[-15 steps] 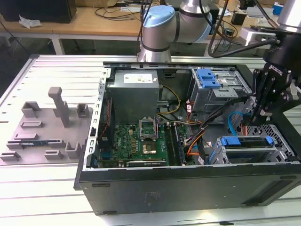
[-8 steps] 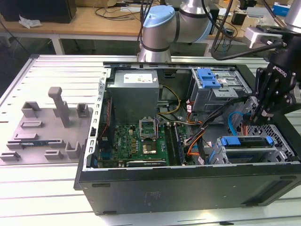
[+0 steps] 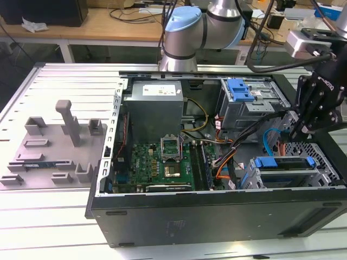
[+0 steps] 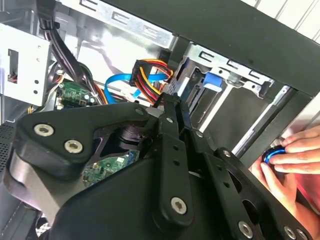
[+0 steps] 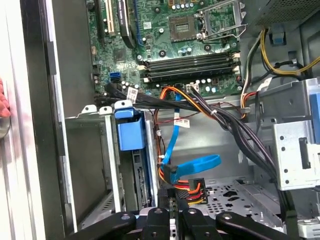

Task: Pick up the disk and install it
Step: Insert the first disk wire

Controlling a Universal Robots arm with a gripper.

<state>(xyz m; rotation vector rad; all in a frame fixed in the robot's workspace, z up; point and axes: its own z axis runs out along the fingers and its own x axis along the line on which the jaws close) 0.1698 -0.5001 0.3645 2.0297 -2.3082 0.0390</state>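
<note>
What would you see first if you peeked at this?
The big open computer case with its green circuit board in the middle catches the eye first. At the exterior view's right, the robot's black tool hangs over the case, near the disk in its bright blue bracket.

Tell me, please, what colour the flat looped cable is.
Bright blue; the flat looped cable shows best in the first wrist view.

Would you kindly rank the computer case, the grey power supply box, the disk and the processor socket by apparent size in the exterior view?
Largest to smallest:
1. computer case
2. grey power supply box
3. the disk
4. processor socket
None look alike; the disk seems nearer the camera than the box, yet smaller.
</note>
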